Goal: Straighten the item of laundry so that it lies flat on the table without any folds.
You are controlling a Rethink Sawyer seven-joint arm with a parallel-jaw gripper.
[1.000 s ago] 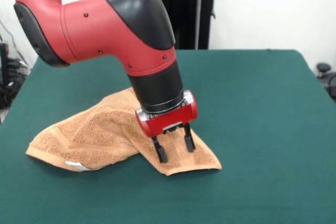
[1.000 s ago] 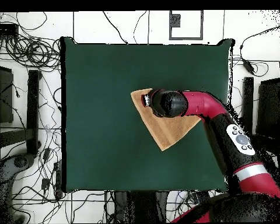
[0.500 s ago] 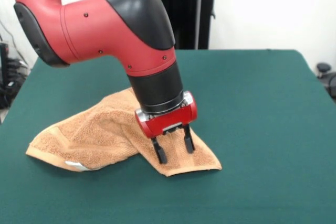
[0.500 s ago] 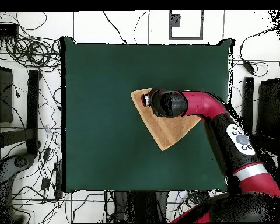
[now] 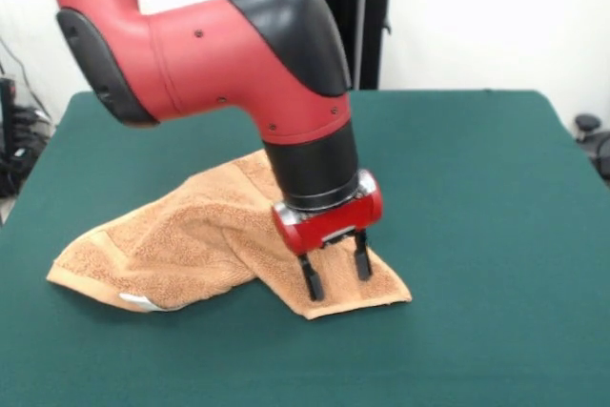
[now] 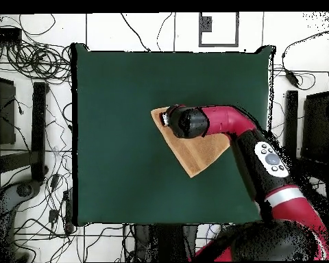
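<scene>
We see the towel [image 5: 191,245] lying folded and rumpled near the middle of the table [image 5: 477,197], a little toward the side where the arm reaches in. In the front view it spreads as a wide, low shape, its long axis running across the picture, with one flap ending in a corner at the lower right and a thicker, doubled mass at the left, where a small white tag [image 5: 140,301] peeks out along the near edge. From overhead the towel [image 6: 198,152] reads as a rough triangle, its narrow tip pointing toward the robot's side of the table [image 6: 119,137] and its broad edge slanting across the far side. The gripper [image 5: 335,268] stands on the right-hand flap, just inside its corner, tilted slightly; its two dark fingers [image 5: 311,280] are apart, their tips down on the cloth and a strip of towel showing between them. Overhead, that same corner shows just past the gripper.
</scene>
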